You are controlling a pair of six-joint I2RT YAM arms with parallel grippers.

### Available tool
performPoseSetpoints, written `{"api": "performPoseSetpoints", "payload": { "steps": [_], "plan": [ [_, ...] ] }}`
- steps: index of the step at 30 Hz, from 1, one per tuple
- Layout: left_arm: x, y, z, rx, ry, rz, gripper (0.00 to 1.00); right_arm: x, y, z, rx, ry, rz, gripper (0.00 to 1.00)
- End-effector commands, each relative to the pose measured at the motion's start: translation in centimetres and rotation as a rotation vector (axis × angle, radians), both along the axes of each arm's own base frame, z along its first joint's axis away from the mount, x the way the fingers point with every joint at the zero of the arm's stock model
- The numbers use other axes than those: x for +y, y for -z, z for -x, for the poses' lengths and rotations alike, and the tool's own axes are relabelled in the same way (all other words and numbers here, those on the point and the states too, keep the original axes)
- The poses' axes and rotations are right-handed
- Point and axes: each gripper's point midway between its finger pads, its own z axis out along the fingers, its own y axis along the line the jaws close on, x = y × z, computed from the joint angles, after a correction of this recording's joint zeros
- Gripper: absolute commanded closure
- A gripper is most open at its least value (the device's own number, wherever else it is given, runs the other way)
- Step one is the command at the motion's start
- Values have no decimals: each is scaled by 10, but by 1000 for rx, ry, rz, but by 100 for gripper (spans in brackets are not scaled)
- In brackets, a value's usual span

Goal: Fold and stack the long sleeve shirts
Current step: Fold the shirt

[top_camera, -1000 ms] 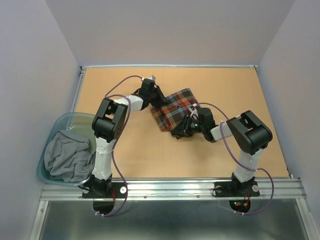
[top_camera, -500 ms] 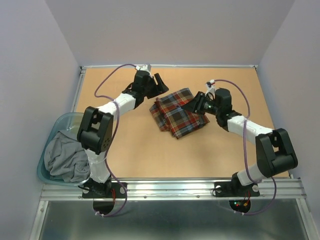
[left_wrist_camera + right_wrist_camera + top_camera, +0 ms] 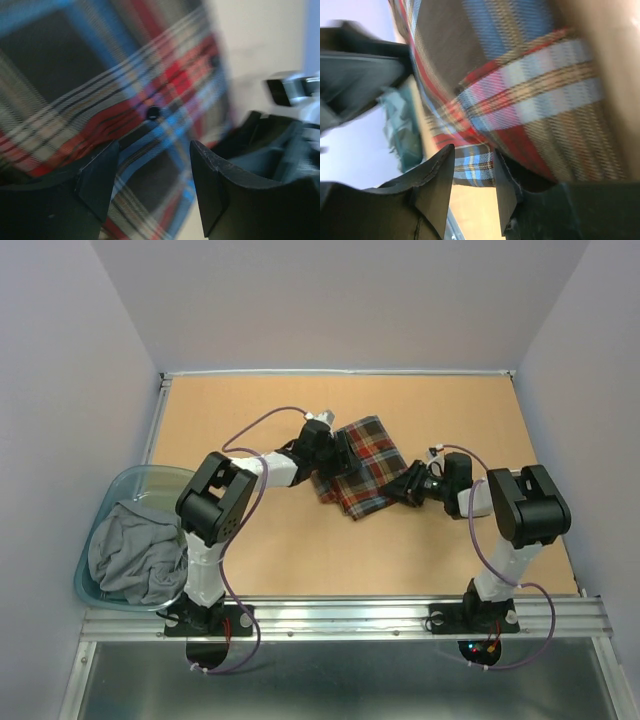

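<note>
- The plaid shirt (image 3: 365, 462) lies folded into a compact packet at mid-bench, flat on the surface, with its corners turned diagonal to the bench edges.
- The left pincer (image 3: 340, 455) sits low at the packet's left edge. Its jaws are apart and empty, and plaid shows through the gap.
- The right pincer (image 3: 405, 487) sits low at the packet's right edge. Its jaws are part-way apart with bare bench visible between them, and the fold's edge is at their tips. No cloth is seen clamped.
- Risk: a pincer that closes on the top layer alone would peel the fold open on lifting.
- Risk: an uneven pull from the two sides would skew or stretch the packet.
- Risk: the pincers face each other across a small packet, so inward travel could bring them into contact.
- Room: the bench (image 3: 450, 410) is open beyond, in front of and to the right of the packet.
- Edges: the bin (image 3: 112, 485) with the grey garment (image 3: 130, 550) stands at the left edge, well apart from the packet. Walls enclose the far side and both flanks.
</note>
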Motion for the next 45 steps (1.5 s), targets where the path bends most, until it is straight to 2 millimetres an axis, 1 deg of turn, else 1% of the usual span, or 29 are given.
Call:
{"api": "performPoseSetpoints", "payload": {
  "steps": [1,2,5,8,9,11,12,15,17,18,19,20,21,23,24,25,27,30,31,34,35,37,38,40,41,42,43,44,45],
  "plan": [
    [6,21,5,68,-18,32,31,-7,4,7,-37,2,-62,58],
    [9,25,6,78,-20,29,31,-9,6,13,-28,0,-65,58],
    [18,27,4,68,-30,11,31,-9,-16,11,-96,-13,-74,58],
    [24,17,-1,49,-39,6,31,-8,-57,1,-190,-12,-97,58],
    [25,6,-5,24,-36,6,31,-7,-77,-7,-234,-16,-102,58],
    [26,-8,-12,-13,-44,-5,31,-6,-96,-16,-273,-13,-107,58],
    [24,-24,-18,-55,-42,-2,31,-7,-108,-25,-299,-9,-108,58],
    [31,-45,-36,-109,-83,-14,30,-5,-127,-41,-339,-16,-117,58],
    [37,-49,-48,-119,-108,-16,30,-4,-125,-48,-335,-13,-116,58],
    [42,-50,-60,-121,-129,-12,30,-6,-117,-53,-318,-3,-109,58],
    [45,-49,-66,-120,-139,-11,30,-6,-116,-57,-320,-2,-105,58],
    [47,-46,-71,-110,-148,-11,30,-6,-111,-60,-310,-1,-102,58],
    [52,-40,-82,-104,-163,-14,31,-5,-98,-61,-280,-2,-101,58],
    [55,-32,-92,-88,-174,-26,31,-6,-82,-61,-247,3,-90,58],
    [57,-22,-100,-76,-186,-37,31,-8,-74,-61,-236,16,-77,58],
    [62,-15,-104,-61,-196,-48,31,-9,-58,-56,-200,21,-65,58],
    [65,5,-112,-33,-207,-74,32,-10,-35,-48,-144,22,-51,58],
    [71,24,-116,9,-206,-114,32,-12,-15,-32,-95,20,-35,58],
    [71,30,-117,9,-198,-129,32,-13,-13,-30,-89,23,-30,58],
    [73,32,-118,4,-178,-161,32,-14,-25,-27,-120,27,-23,58],
    [76,32,-120,-3,-184,-176,32,-15,-39,-30,-156,30,-18,58],
    [81,21,-124,-30,-195,-191,32,-19,-53,-38,-185,46,23,57],
    [86,18,-126,-41,-204,-208,32,-22,-70,-42,-250,44,61,56],
    [96,-14,-129,-97,-232,-212,29,-40,-78,-50,-244,106,187,50],
    [98,-14,-130,-99,-241,-220,29,-39,-85,-56,-264,109,186,50],
    [101,-23,-129,-120,-247,-230,28,-45,-83,-53,-258,109,236,47],
    [105,-44,-125,-149,-261,-221,26,-54,-95,-58,-291,158,284,41],
    [109,-52,-122,-157,-279,-221,25,-60,-96,-57,-291,162,326,37],
    [111,-66,-113,-173,-283,-212,21,-66,-96,-59,-288,187,361,31]
  ]
}}
